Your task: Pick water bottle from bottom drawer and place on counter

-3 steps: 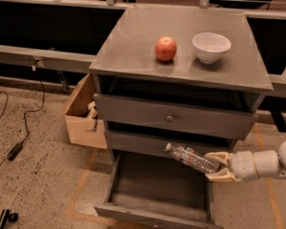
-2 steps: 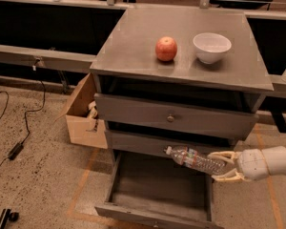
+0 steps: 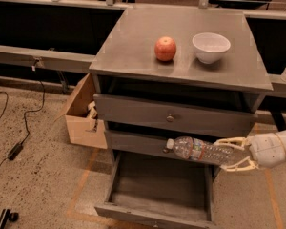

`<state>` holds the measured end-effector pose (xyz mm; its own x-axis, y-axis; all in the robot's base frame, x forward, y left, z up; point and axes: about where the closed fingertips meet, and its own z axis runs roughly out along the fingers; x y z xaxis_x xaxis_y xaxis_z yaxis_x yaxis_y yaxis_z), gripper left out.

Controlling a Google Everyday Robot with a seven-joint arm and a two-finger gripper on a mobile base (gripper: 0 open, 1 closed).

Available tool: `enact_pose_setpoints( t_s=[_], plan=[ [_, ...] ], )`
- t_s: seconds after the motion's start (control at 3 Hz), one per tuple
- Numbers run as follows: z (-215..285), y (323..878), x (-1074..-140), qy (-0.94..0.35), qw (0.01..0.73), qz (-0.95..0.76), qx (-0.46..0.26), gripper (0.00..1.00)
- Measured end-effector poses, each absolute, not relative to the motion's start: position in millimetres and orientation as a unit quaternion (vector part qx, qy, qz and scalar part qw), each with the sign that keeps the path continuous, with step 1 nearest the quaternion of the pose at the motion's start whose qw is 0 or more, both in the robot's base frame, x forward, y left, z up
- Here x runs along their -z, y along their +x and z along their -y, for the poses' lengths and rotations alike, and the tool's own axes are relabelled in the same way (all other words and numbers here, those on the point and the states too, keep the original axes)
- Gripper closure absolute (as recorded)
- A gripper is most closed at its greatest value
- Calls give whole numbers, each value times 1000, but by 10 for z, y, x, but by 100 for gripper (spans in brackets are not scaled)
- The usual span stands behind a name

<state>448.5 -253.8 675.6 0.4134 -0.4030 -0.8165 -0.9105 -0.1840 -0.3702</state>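
Observation:
My gripper (image 3: pixel 232 154) comes in from the right edge and is shut on the water bottle (image 3: pixel 200 150). The clear ribbed bottle lies horizontal, its pale cap pointing left, in front of the middle drawer. It hangs above the bottom drawer (image 3: pixel 162 209), which is pulled out and shows a bare tray. The counter (image 3: pixel 133 46) is the grey top of the cabinet, well above the bottle.
A red apple (image 3: pixel 165 48) and a white bowl (image 3: pixel 210 47) stand on the counter, toward the middle and right. An open cardboard box (image 3: pixel 81 116) sits on the floor left of the cabinet. A black cable (image 3: pixel 19 132) runs across the floor at the left.
My gripper and the bottle have shifted slightly to the right and a little up, still over the open bottom drawer. Nothing else has moved.

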Motion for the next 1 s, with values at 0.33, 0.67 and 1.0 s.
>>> enact_pose_setpoints(
  t_s=[0.33, 0.67, 1.0],
  plan=[
    [2409, 4635, -7344, -730, 455, -414, -297, 100],
    [2415, 4733, -7409, -730, 463, -411, -290, 100],
    [2353, 4866, -7444, -733, 461, -409, -286, 100]
  ],
)
